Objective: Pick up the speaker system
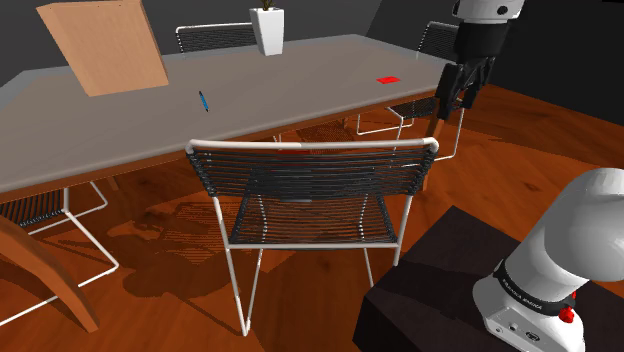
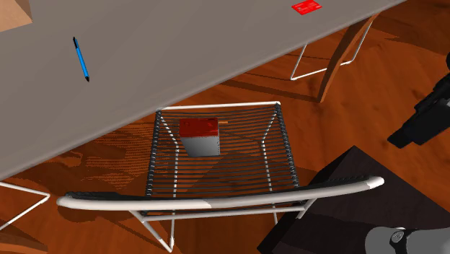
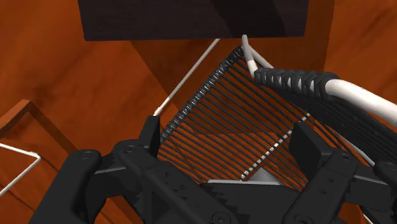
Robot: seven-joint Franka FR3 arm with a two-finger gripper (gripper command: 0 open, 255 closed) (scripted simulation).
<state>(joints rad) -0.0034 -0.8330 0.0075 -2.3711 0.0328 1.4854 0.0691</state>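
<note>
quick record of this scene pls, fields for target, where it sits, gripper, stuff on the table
target: speaker system, a small box, red at one end and grey at the other
location: lying on the seat of the wire chair, which faces the table
gripper: gripper open, holding nothing, raised off to the chair's side, apart from the speaker system
table: grey table carrying a blue pen, red card, brown box and white planter
floor: reddish wood
</note>
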